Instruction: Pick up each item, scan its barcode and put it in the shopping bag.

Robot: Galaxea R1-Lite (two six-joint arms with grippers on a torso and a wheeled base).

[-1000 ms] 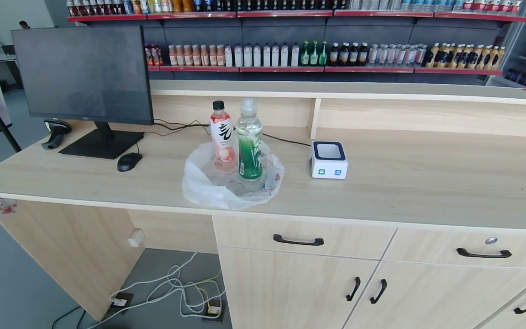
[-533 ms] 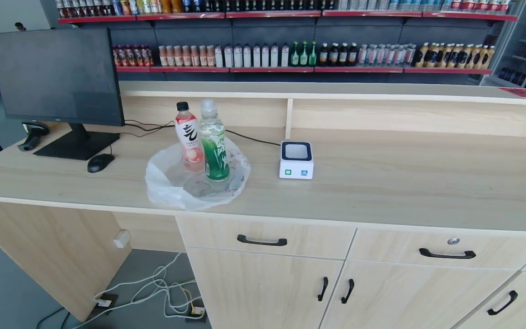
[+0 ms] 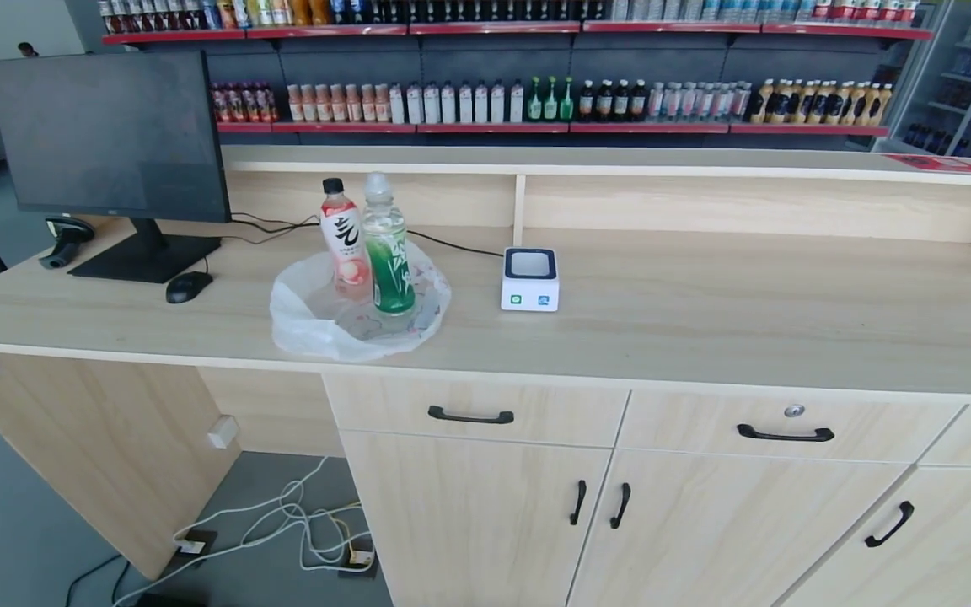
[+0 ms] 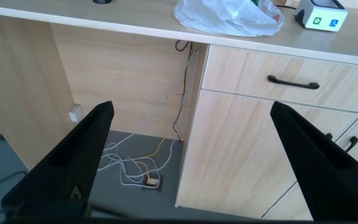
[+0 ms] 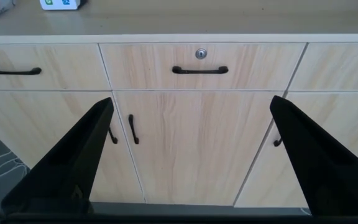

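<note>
Nearest to me, both arms hung low before the cupboards, beneath the level of the white scanner [image 3: 529, 280]. The left gripper [image 4: 191, 112] had its two dark fingers spread wide with nothing between them, facing the cabinet front below and left of the scanner. The right gripper [image 5: 191, 106] was spread just as wide and empty, facing the keyhole drawer [image 3: 789, 421] below and right of the scanner. A tangle of cables [image 3: 283, 523] lay on the floor, down to the scanner's left. Up on the wooden counter [image 3: 705, 320], the white shopping bag [image 3: 308, 324] sat slumped open just left of the scanner. A green bottle [image 3: 390, 261] and a pink bottle [image 3: 345, 244] stood upright in it, close together, the pink one farther from the scanner. Farther left lay a black mouse [image 3: 189, 287], then a dark monitor [image 3: 106, 135]. Behind the scanner, beyond the counter's raised back, shelves of drinks [image 3: 536, 101] lined the wall.
</note>
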